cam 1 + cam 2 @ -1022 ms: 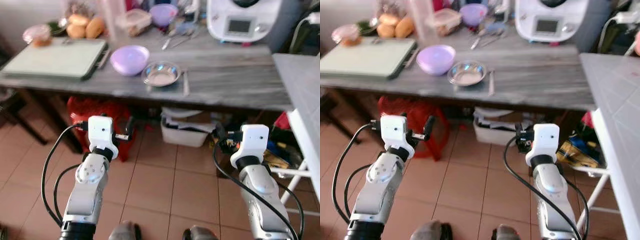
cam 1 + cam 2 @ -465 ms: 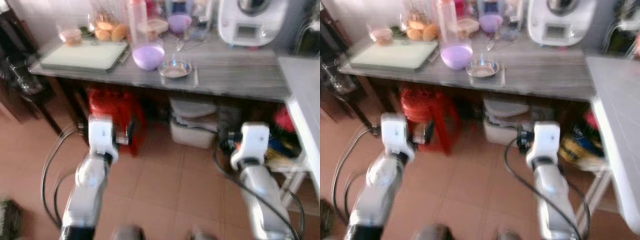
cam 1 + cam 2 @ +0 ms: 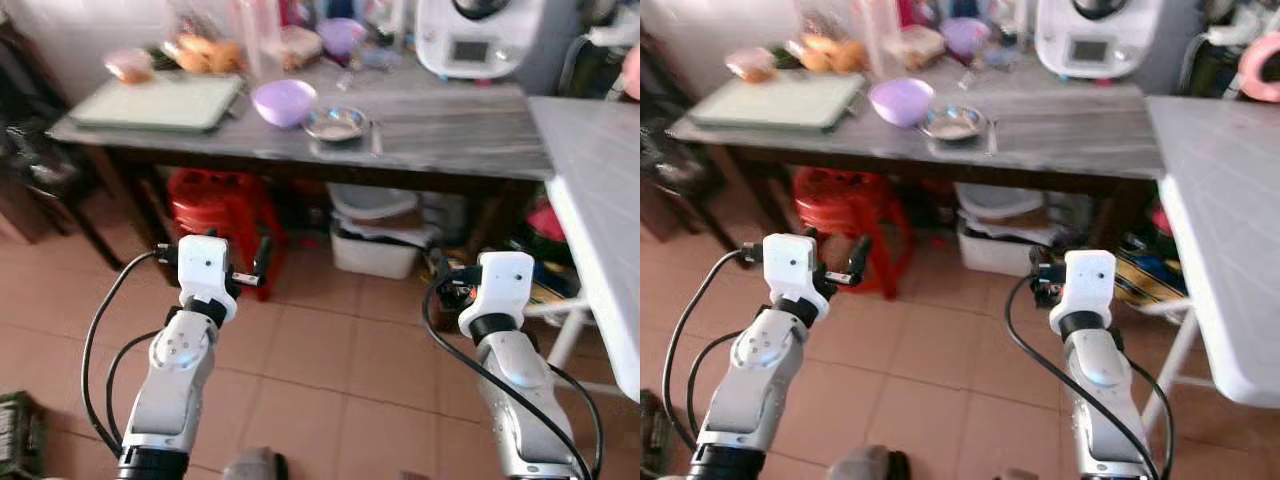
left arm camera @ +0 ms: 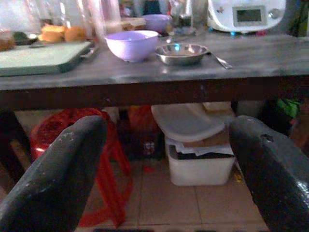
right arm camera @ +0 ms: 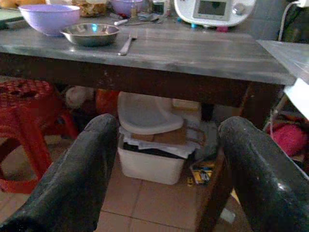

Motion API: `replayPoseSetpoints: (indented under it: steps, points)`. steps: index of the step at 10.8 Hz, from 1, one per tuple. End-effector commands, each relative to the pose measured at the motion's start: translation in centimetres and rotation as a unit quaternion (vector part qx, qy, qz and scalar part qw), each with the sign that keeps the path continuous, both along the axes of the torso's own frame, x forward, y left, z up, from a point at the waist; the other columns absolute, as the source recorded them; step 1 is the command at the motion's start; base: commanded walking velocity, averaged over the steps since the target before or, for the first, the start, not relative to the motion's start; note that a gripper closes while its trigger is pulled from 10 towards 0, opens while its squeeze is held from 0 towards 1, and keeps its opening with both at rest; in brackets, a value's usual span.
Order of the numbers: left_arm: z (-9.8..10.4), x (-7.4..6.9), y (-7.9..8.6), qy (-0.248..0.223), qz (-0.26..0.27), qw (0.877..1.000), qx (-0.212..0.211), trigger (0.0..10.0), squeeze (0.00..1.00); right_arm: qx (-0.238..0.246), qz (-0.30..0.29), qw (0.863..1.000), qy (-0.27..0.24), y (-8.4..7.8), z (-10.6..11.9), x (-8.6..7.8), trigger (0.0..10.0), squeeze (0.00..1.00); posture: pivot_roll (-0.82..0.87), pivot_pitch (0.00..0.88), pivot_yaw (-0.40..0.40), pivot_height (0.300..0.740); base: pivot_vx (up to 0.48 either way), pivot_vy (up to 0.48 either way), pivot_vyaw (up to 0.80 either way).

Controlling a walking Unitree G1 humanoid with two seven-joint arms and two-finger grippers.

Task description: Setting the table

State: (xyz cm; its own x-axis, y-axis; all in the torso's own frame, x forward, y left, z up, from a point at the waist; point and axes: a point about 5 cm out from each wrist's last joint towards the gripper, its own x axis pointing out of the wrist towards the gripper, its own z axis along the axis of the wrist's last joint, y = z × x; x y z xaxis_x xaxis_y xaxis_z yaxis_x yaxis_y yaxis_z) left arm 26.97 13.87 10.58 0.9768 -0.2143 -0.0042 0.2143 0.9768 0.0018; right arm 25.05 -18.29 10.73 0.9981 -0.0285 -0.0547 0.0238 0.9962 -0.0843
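2 grippers hang before us over the tiled floor [image 3: 330, 350], short of the counter [image 3: 450, 130]: our left gripper [image 4: 164, 169] and right gripper [image 5: 166, 169] both spread wide, holding nothing. Beyond them on the counter, a purple bowl [image 3: 284, 101] sits just beside a steel bowl [image 3: 336, 123], with a fork [image 5: 127, 43] alongside. Underneath stand a red stool [image 3: 222, 205] and a white bin [image 3: 375, 245].

A home kitchen is shown. A grey table [image 3: 450, 130] is loaded with a purple bowl [image 3: 284, 100], a steel dish [image 3: 336, 123], a cutting board [image 3: 160, 100], bread rolls [image 3: 200, 52] and a white cooking appliance [image 3: 474, 38]. A red plastic stool [image 3: 222, 205] and storage tubs [image 3: 375, 235] are kept beneath on terracotta floor tiles [image 3: 330, 350].
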Motion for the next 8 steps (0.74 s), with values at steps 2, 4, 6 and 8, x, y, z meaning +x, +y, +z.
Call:
replayPoseSetpoints:
  steps: [2,4,6,8]
  points:
    - [0.53,0.11,-0.26,-0.009,-0.018,1.000,-0.009,10.0,0.00,-0.014,-0.002,1.000,-0.014,-0.24,0.69,0.70,10.0,0.00,-0.04,0.000,0.060,0.740,0.000,0.000,0.00]
    - [0.61,0.01,-0.44,-0.012,-0.032,0.999,-0.016,10.0,0.00,0.002,-0.009,1.000,-0.010,-0.19,0.58,0.78,10.0,0.00,-0.04,0.000,0.061,0.740,0.156,0.000,0.00]
    - [0.59,-0.09,-0.80,-0.012,-0.040,0.999,-0.021,10.0,0.00,-0.010,-0.007,1.000,-0.012,-0.05,0.60,1.10,10.0,0.00,-0.05,0.000,0.055,0.740,0.330,0.000,-0.28]
    - [0.39,-0.46,-0.98,-0.010,-0.047,0.999,-0.024,10.0,0.00,-0.001,-0.014,1.000,-0.016,-0.41,0.78,1.38,10.0,0.00,-0.04,0.000,0.051,0.740,0.366,-0.120,-0.32]
